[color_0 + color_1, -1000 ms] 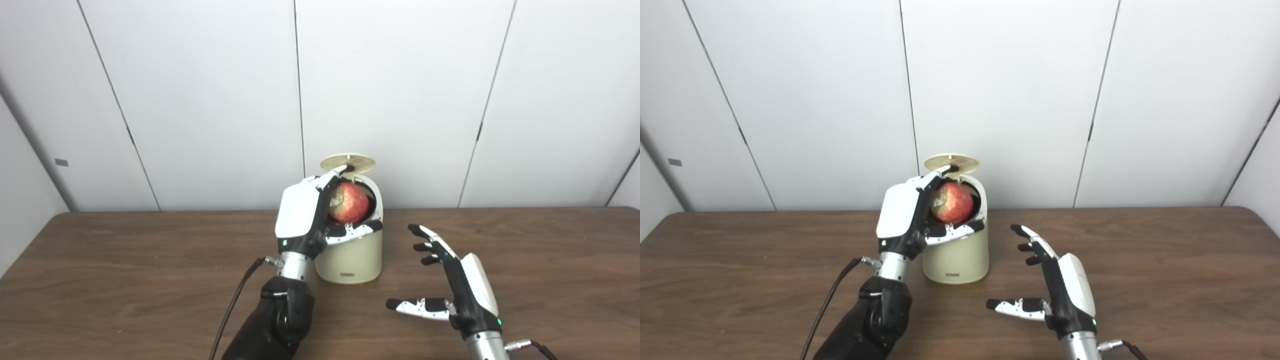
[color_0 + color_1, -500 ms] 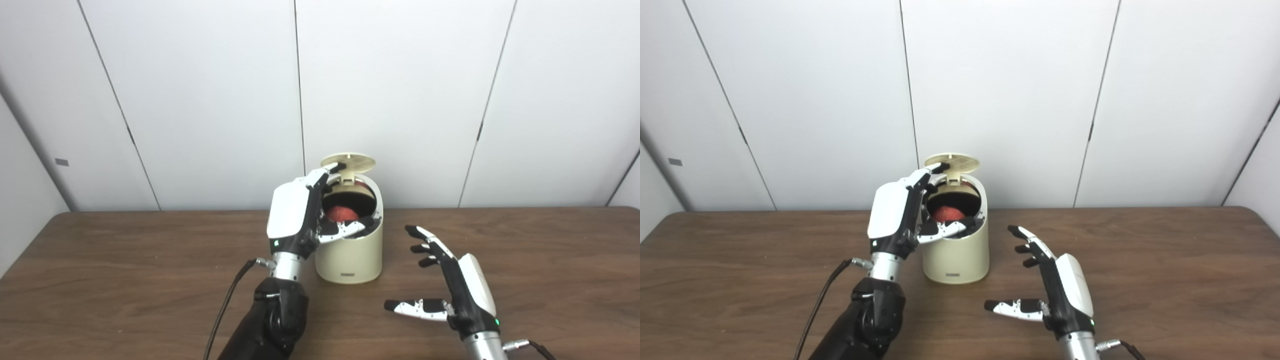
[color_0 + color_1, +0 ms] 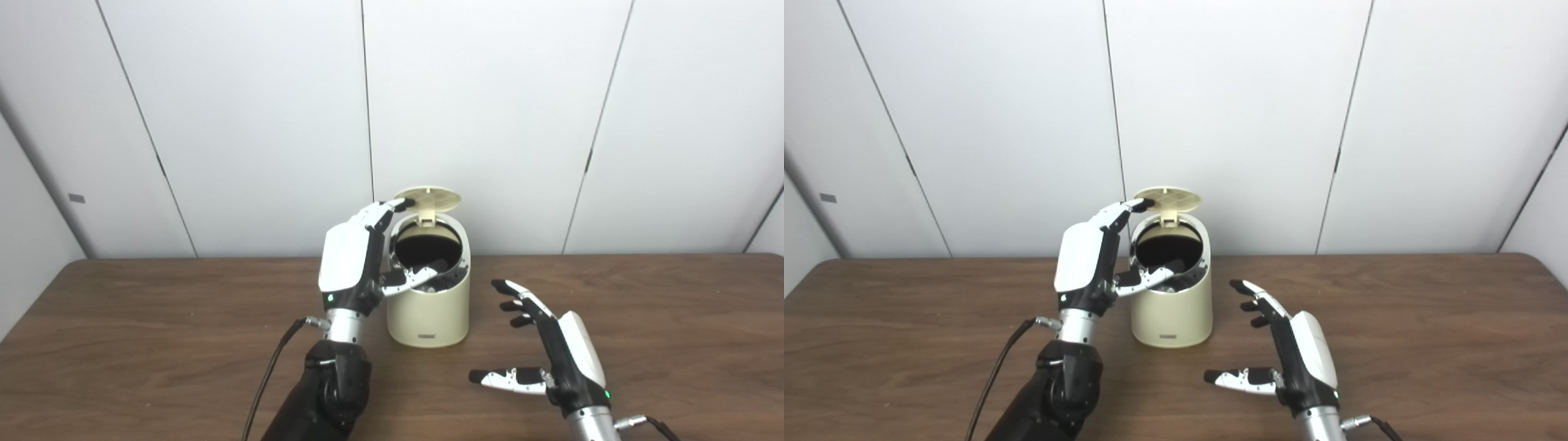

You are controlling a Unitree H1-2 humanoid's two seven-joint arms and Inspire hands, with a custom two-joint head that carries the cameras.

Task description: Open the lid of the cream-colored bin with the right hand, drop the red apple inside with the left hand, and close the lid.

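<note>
Bin (image 3: 429, 306): cream-colored; in your left eye view it stands upright on the brown bench (image 3: 122, 343), near the far edge, in front of the white wall panels (image 3: 245, 122).
Lid (image 3: 427, 198): raised on its rear hinge, tipped back above the round mouth, underside facing you.
Bin mouth: dark inside; you cannot see the red apple in this view, so from here you cannot tell where it lies.
Left robot hand (image 3: 358, 263): just beside the bin's left wall, white back toward you, released and holding nothing. Its upper fingertips (image 3: 401, 202) reach to the lid's left edge; whether they touch it is not clear. Its thumb crosses the front of the rim.
Left arm cable (image 3: 269, 380): black, running down to the picture's bottom edge.
Right robot hand (image 3: 554, 355): right of the bin and nearer to you, well apart from it, fingers spread, thumb pointing left, empty. It hangs above the bench.

Right eye view, same scene from a little to the side:
Bin (image 3: 1171, 309): lid (image 3: 1168, 197) up, mouth dark, no red showing.
Left robot hand (image 3: 1090, 263): spread loose at the bin's left side, grasping nothing.
Right robot hand (image 3: 1292, 358): splayed and empty, apart from the bin.
</note>
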